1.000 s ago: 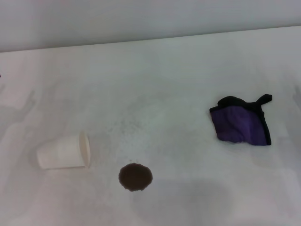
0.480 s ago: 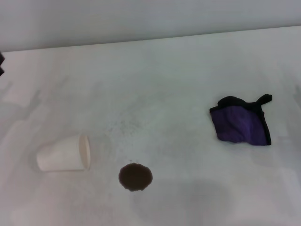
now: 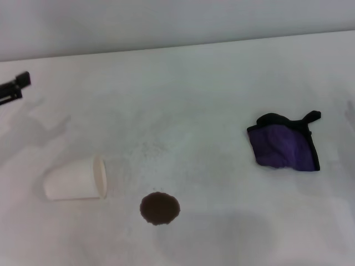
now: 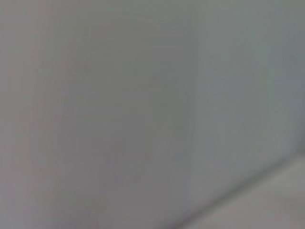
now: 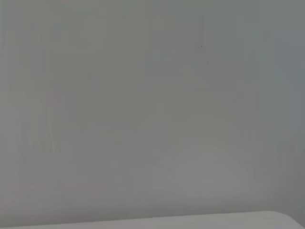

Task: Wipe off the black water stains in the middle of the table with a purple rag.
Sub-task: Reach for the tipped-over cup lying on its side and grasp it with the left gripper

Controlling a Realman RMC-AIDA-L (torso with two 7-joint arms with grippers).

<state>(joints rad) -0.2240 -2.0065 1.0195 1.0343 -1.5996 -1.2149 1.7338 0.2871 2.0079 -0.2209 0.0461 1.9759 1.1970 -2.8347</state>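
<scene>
The black water stain (image 3: pixel 160 208) is a round dark blot near the front middle of the white table (image 3: pixel 199 94). The purple rag (image 3: pixel 286 143) with black edging lies crumpled at the right, well apart from the stain. My left gripper (image 3: pixel 15 87) shows only as a black tip at the far left edge of the head view, above the table and far from the rag. My right gripper is out of view. Both wrist views show only a plain grey wall and a strip of table.
A white paper cup (image 3: pixel 75 178) lies on its side at the front left, its mouth turned toward the stain. A grey wall (image 3: pixel 166 22) runs along the table's far edge.
My left gripper has come into the head view from the left edge, moving right. The cup, the stain and the rag have not moved.
</scene>
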